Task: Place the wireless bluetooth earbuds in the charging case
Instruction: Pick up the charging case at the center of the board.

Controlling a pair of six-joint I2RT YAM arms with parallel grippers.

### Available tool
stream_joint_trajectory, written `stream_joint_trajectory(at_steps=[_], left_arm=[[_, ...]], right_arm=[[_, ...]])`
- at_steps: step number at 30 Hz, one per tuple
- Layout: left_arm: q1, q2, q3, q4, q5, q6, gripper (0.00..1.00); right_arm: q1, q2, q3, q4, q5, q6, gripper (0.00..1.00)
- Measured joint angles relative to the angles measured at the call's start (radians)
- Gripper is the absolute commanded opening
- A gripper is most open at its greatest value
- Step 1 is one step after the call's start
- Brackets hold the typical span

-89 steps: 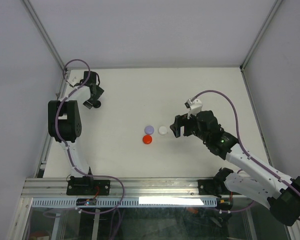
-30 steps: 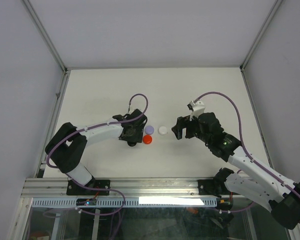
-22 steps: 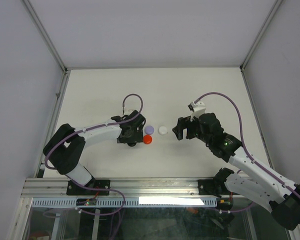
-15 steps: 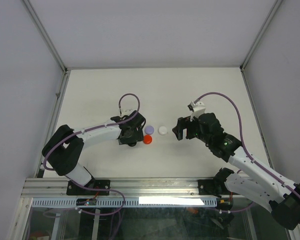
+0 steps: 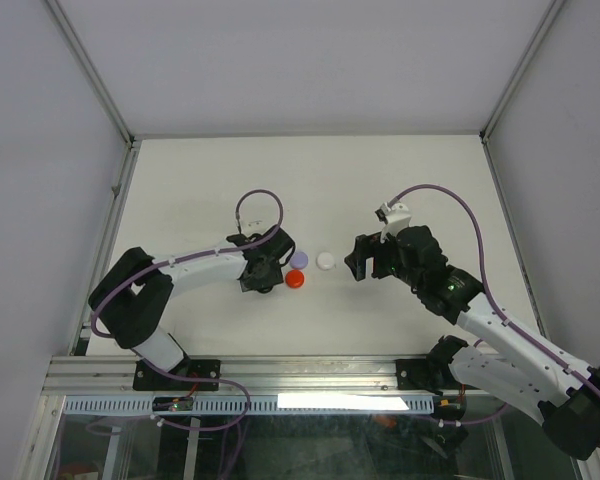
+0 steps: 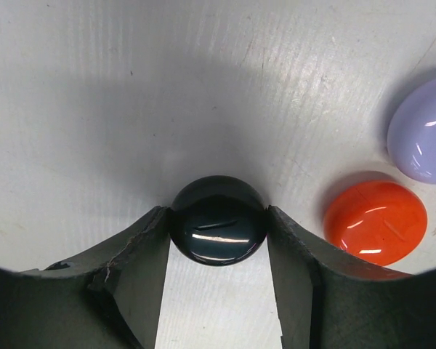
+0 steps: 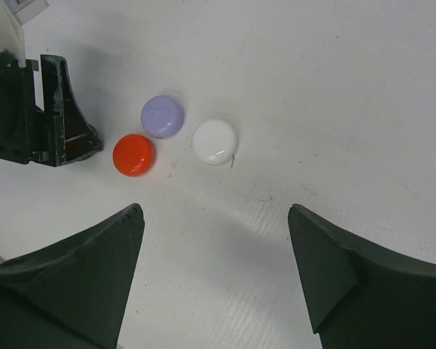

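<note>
Left claw (image 6: 218, 234): clenched on a small glossy black round dome (image 6: 218, 227), a finger (image 6: 142, 254) touching each flank. The dome sits on the white surface (image 6: 131, 87). Whether it is earbud or case, cannot tell.

Just right of it in the left wrist view: glossy orange-red round dome (image 6: 376, 222), apart from the black one. Beyond that, a pale lilac round dome (image 6: 425, 138), close beside the orange.

Right claw (image 7: 214, 212): released, jaws spread wide, nothing between them, held above the surface. Ahead of it lies a white round dome (image 7: 215, 141), just beside the lilac one, gap visible.
</note>
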Motion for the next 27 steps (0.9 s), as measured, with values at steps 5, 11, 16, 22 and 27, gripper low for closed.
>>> stream_joint_trajectory(at_steps=[5, 11, 16, 22, 27], left_arm=[[-0.023, 0.0, 0.0, 0.0, -0.031, -0.002, 0.44], [-0.06, -0.005, 0.013, -0.013, -0.105, 0.032, 0.45], [-0.135, -0.068, 0.022, 0.005, -0.225, 0.113, 0.46], [-0.211, -0.157, 0.003, 0.129, -0.31, 0.246, 0.46], [-0.224, -0.24, -0.068, 0.298, -0.329, 0.38, 0.48]], right_arm=[[0.0, 0.0, 0.002, 0.0, -0.009, 0.0, 0.84], [0.0, 0.026, 0.003, 0.009, -0.055, 0.011, 0.84], [0.0, 0.062, 0.009, 0.031, -0.115, 0.043, 0.86], [-0.019, 0.086, 0.058, 0.054, -0.171, 0.066, 0.86], [-0.069, 0.165, 0.142, 0.063, -0.257, 0.084, 0.85]])
